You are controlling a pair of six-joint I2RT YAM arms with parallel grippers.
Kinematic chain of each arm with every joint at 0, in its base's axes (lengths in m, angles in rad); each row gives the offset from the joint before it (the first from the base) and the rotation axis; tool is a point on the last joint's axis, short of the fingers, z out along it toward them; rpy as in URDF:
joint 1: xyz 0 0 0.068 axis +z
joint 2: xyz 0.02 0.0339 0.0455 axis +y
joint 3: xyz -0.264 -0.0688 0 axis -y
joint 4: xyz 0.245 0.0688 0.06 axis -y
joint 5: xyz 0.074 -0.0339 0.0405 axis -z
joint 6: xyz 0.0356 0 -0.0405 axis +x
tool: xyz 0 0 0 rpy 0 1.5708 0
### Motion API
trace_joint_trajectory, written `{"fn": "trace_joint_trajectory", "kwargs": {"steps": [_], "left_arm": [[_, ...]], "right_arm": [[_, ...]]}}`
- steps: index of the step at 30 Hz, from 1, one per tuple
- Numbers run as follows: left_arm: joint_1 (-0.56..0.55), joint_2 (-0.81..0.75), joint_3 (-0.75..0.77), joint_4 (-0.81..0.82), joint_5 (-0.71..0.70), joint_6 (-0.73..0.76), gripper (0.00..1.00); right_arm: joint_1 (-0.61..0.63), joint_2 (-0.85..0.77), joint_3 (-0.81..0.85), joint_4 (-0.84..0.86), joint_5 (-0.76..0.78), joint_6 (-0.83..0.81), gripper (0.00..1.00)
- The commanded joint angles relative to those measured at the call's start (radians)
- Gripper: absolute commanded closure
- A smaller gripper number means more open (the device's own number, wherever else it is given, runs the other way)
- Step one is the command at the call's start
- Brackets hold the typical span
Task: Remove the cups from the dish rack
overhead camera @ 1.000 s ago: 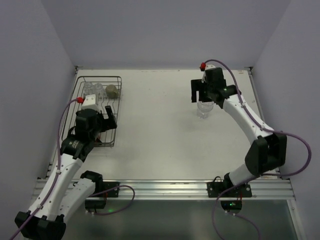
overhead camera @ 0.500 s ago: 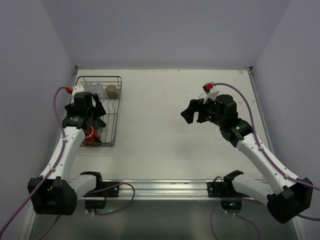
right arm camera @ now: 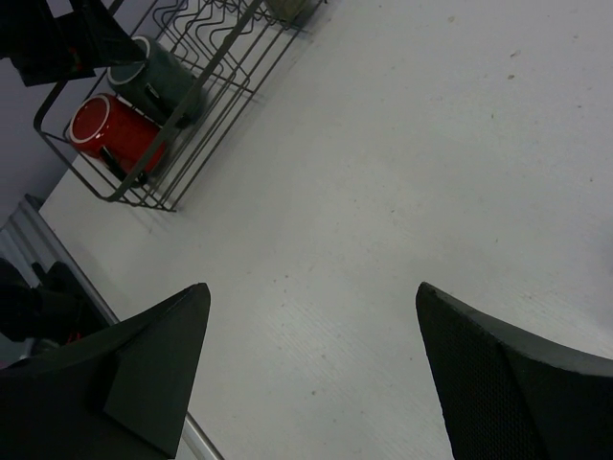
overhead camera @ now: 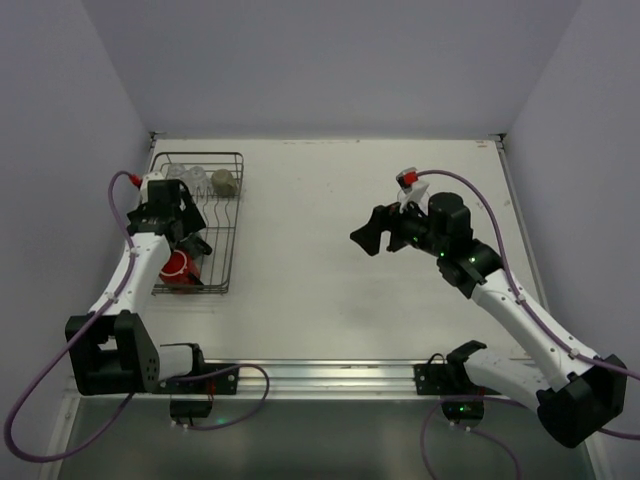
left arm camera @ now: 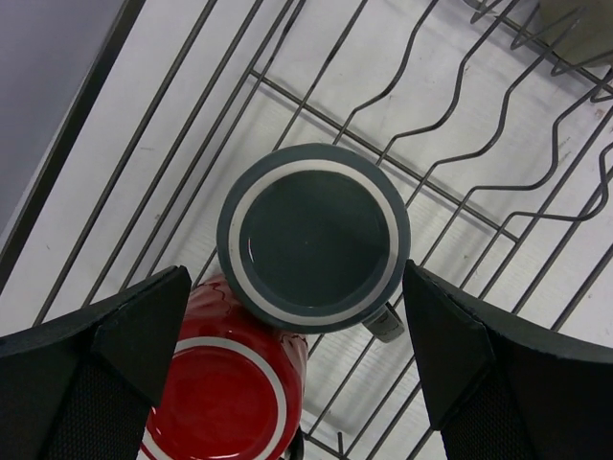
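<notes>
**Fig.** Left gripper (left arm camera: pixel 297 331), fingers apart, hovers over dark green mug (left arm camera: pixel 313 236). Red mug (left arm camera: pixel 225 402) touches it, lower left in dish rack (overhead camera: pixel 236 215). Tan cup (overhead camera: pixel 224 182) & clear tumblers (overhead camera: pixel 182 176) sit at rack's top end. Right gripper (right arm camera: pixel 311 364): fingers apart, empty, above table (right arm camera: pixel 402 172). Est.: most unloading remains.

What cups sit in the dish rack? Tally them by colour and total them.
Red mug: 1
Dark green mug: 1
Greyish-tan cup: 1
Clear tumblers: 2, as far as the top view shows
Total in the dish rack: 5
</notes>
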Motion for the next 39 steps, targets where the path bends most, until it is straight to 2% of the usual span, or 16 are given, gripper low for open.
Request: {"fn": "trace_joint_trajectory", "kwargs": {"steps": [1, 9, 18, 25, 28, 29, 31, 32, 35, 39], "left_arm": [[0.008, 0.026, 0.012, 0.058, -0.007, 0.005, 0.0], [0.008, 0.065, 0.0, 0.122, 0.113, 0.048, 0.0], [0.01, 0.166, 0.049, 0.093, -0.004, 0.05, 0.0], [0.008, 0.201, 0.058, 0.119, -0.009, 0.051, 0.0], [0.008, 0.189, 0.055, 0.147, -0.007, 0.06, 0.11], [0.01, 0.186, 0.052, 0.154, -0.001, 0.067, 0.22], [0.01, 0.175, 0.046, 0.165, -0.002, 0.068, 0.36], [0.01, 0.169, 0.043, 0.167, -0.002, 0.068, 0.49], [0.008, 0.126, 0.037, 0.167, 0.016, 0.064, 0.67], [0.008, 0.007, 0.035, 0.167, 0.056, 0.064, 0.76]], "right_arm": [[0.012, -0.012, 0.009, 0.042, -0.041, 0.005, 0.09], [0.057, 0.017, 0.018, 0.041, -0.041, -0.012, 0.09], [0.065, 0.022, 0.018, 0.046, -0.039, -0.012, 0.08], [0.069, 0.022, 0.011, 0.05, -0.045, -0.01, 0.08], [0.069, 0.021, 0.011, 0.055, -0.05, -0.008, 0.08], [0.069, 0.022, 0.009, 0.055, -0.048, -0.008, 0.08], [0.071, 0.021, 0.008, 0.053, -0.047, -0.008, 0.08], [0.072, 0.016, 0.008, 0.053, -0.045, -0.01, 0.08], [0.072, 0.008, 0.006, 0.056, -0.045, -0.005, 0.08], [0.072, 0.001, -0.005, 0.087, -0.074, 0.019, 0.08]]}}
